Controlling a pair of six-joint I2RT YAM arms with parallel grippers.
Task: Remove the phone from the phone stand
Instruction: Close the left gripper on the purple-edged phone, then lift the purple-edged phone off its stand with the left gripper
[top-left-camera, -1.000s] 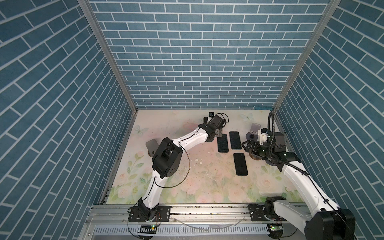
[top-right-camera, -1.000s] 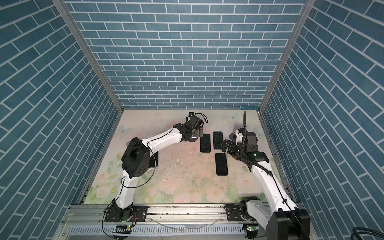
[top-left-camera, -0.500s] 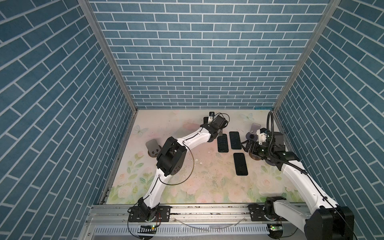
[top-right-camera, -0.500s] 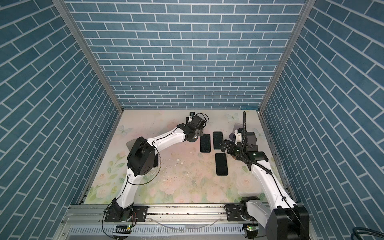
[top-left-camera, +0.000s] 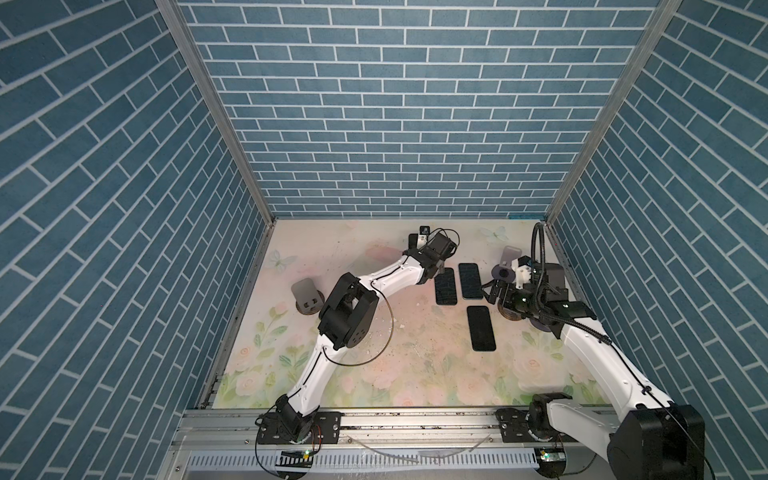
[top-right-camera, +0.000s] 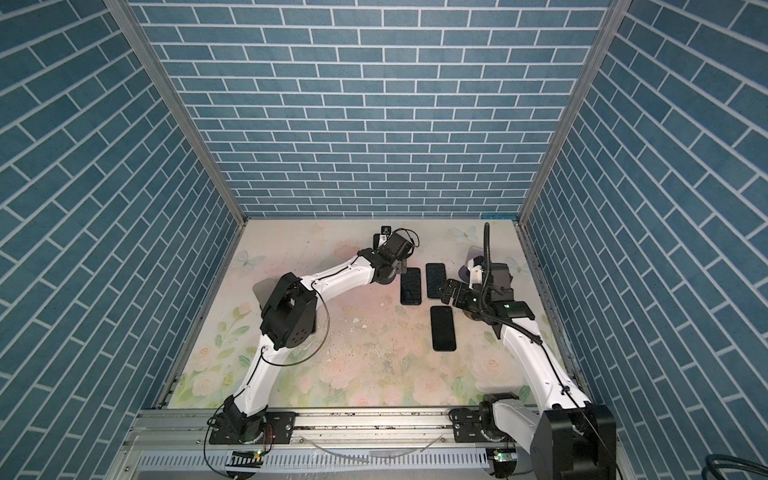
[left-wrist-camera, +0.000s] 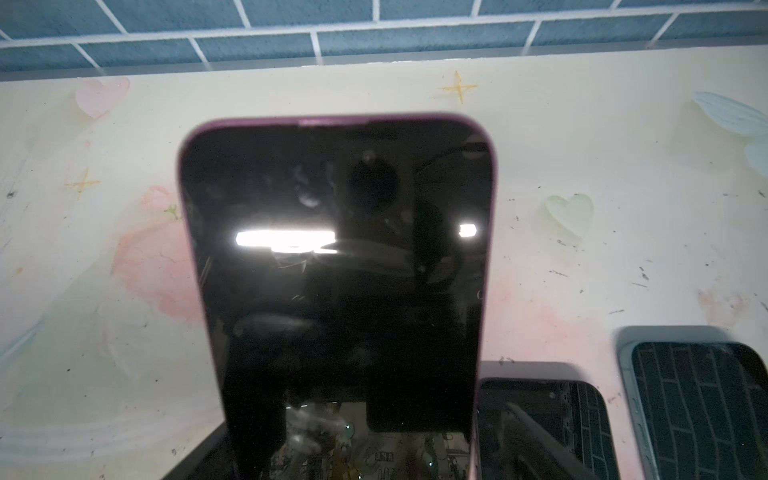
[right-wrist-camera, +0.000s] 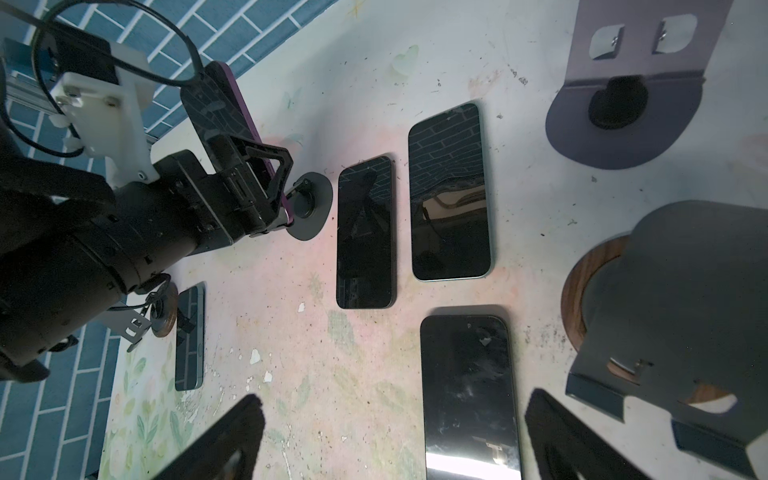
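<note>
Since a second ago the left arm's black elbow joint (top-left-camera: 347, 311) has swung slightly to the right, while its wrist stays at the far middle of the floral-printed tabletop (top-left-camera: 415, 365). There the left gripper (right-wrist-camera: 253, 166) straddles the lower part of the black-screened phone in a purple case (left-wrist-camera: 340, 270). This phone leans back on a small dark stand with a round foot (right-wrist-camera: 309, 203). One black triangular finger (right-wrist-camera: 274, 166) lies along the purple edge, but I cannot tell whether the jaws press the phone. Just right of that stand, a smaller black phone (top-left-camera: 446, 286) and a larger black phone with a pale green rim (top-left-camera: 470, 281) lie flat side by side. A third black phone (top-left-camera: 481, 328) lies nearer. The right gripper (right-wrist-camera: 395, 397) hangs spread wide and empty above the table, just right of the larger phone. A grey sheet-metal stand on a round wooden base (right-wrist-camera: 665, 291) sits beneath the right arm. A lavender metal stand (top-left-camera: 510, 255) sits farther back.
</note>
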